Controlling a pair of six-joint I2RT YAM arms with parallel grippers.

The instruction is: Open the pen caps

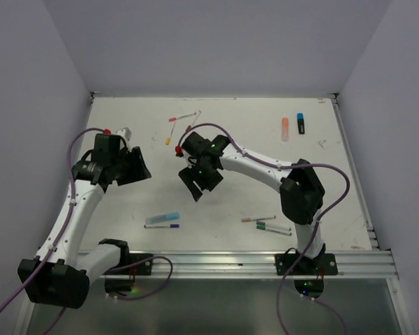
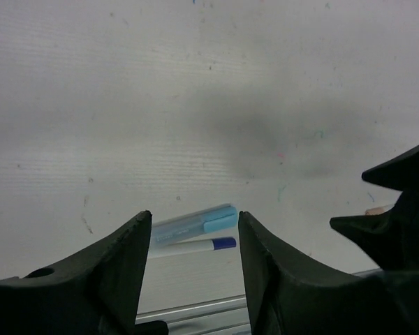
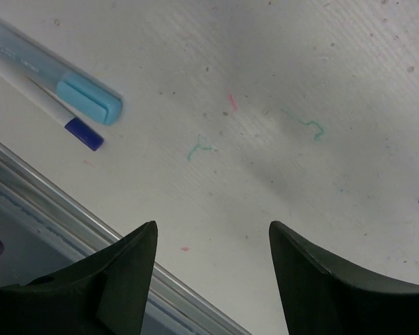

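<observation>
White, ink-flecked table between plain pale walls. Left gripper and right gripper hover — fingers apart, empty. Light-blue highlighter cap and dark-blue pen cap, both fitted, lie near the front edge.

White counter, scuffed with faint ink marks. Plain pale walls on far, left, right sides. Aluminium rail along near edge.

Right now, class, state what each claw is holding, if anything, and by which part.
Nothing is held: the left claw and the right claw both stand open, with nothing between their fingers.
</observation>
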